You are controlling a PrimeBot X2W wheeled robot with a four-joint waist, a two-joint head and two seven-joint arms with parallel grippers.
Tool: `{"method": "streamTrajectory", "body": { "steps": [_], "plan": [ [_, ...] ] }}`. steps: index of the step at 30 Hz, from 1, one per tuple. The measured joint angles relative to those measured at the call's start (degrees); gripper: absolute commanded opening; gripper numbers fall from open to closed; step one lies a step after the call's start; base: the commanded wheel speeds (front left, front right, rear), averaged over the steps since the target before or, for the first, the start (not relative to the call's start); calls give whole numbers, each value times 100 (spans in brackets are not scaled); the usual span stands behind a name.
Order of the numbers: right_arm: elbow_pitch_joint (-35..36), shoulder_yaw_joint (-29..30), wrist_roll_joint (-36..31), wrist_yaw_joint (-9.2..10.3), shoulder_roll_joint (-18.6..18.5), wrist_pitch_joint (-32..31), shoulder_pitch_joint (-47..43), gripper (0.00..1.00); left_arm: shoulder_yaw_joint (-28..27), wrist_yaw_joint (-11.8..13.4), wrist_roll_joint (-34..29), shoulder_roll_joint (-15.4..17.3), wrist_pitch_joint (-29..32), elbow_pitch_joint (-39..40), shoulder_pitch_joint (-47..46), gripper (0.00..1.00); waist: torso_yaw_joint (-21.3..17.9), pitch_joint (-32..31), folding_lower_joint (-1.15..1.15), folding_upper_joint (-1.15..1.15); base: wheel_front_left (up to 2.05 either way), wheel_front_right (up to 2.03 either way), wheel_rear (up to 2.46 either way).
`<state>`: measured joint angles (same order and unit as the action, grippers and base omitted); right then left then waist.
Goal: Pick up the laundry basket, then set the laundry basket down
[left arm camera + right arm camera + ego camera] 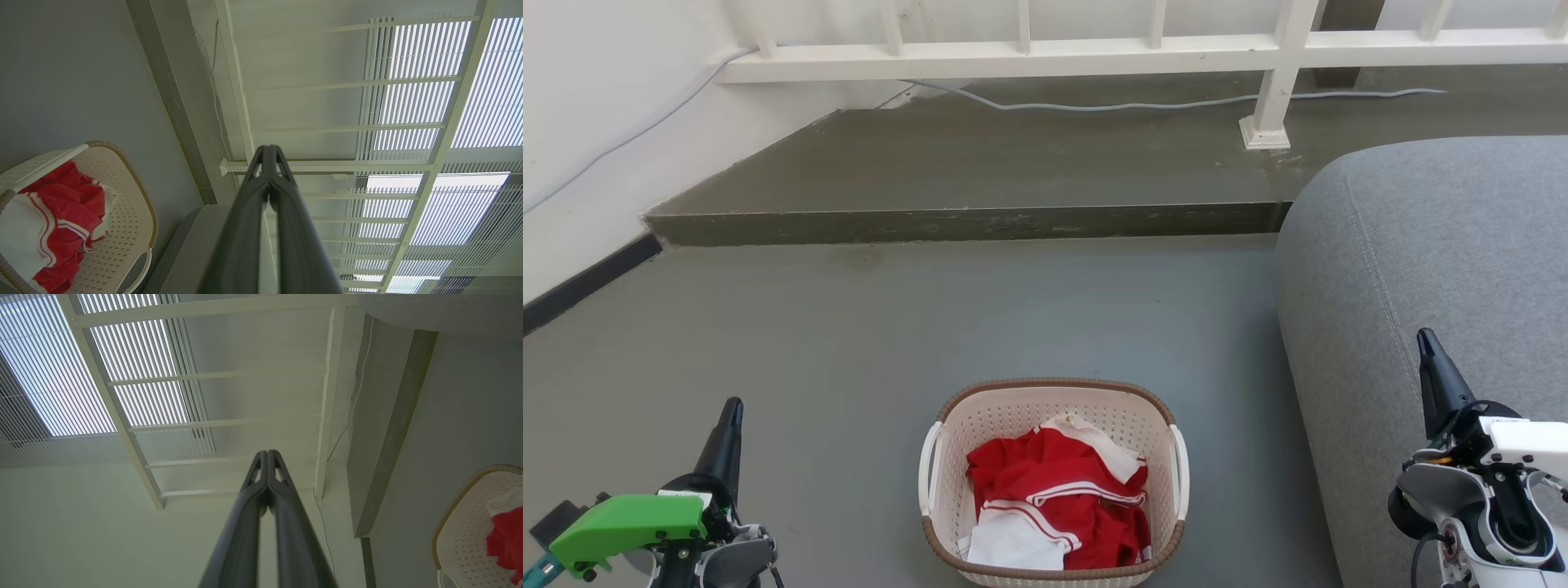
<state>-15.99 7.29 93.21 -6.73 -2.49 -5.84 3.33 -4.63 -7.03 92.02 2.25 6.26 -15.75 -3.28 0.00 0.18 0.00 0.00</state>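
Both grippers are empty, with their fingers pressed together along their length. The left gripper (733, 408) is at near left over bare floor (849, 327), pointing toward the far side. In the left wrist view its fingers (245, 228) meet at the tips with nothing between them. The right gripper (1423, 336) is at near right, over the grey sofa (1437, 245), also pointing far. Its fingers (241, 531) are likewise closed tip to tip.

The laundry basket (1013, 412) stands upright on the floor at near centre, opening up. It sits between the two grippers, well apart from each, and near the sofa's left edge without touching it.

Orientation: the white handles (927, 469) are on its left and right sides. The brown rim (1054, 381) reads slightly wider left-right than near-far. The head view foreshortens the depth, so I cannot tell the long axis firmly. The sides run square to the step (964, 222) beyond, with no visible skew.

Contents: red clothes (1054, 474) with white stripe trim are bunched toward the near right. A white garment (1013, 543) lies at the near left corner. Both sit below the rim.

On the far side, a white railing (1013, 53) stands on the step and a grey cable (1135, 104) runs along its base.
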Motion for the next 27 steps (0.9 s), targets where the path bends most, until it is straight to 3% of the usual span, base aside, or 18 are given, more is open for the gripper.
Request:
{"method": "streamTrajectory", "body": {
  "steps": [12, 13, 14, 15, 16, 17, 27],
  "plan": [
    [0, 1, -1, 0, 1, 0, 0, 0, -1, 0, 0, 0, 0, 0, 0, 0, 0, 0, 0, 0, 0, 0, 0],
    [0, 1, -1, 0, 1, 0, 0, 100, -1, 0, 0, 0, 1, 0, 0, 100, 0, 0, 0, 0, 0, 0, 0],
    [-30, -1, 2, 10, 10, 1, -15, 100, 5, 2, 0, -5, 0, -36, 12, 100, 0, 0, 0, 0, 0, 0, 0],
    [-92, -5, 3, 22, 36, 1, -59, 0, 13, 5, 0, -20, 0, -96, 47, 0, 0, 0, 0, 0, 0, 0, 0],
    [-155, -10, 3, 25, 71, 1, -121, 0, 21, 7, 0, -46, 0, -162, 97, 0, 0, 0, 0, 0, 0, 0, 0],
    [-223, -15, 3, 25, 104, 1, -190, 100, 30, 7, 0, -79, -1, -235, 138, 100, 0, 0, 0, 0, 0, 0, 0],
    [-158, -119, -1, 25, 142, 86, -285, 100, 68, 7, -64, -123, -108, -187, 216, 100, -3, 8, 0, 0, 0, 0, 0]
  ]
}}
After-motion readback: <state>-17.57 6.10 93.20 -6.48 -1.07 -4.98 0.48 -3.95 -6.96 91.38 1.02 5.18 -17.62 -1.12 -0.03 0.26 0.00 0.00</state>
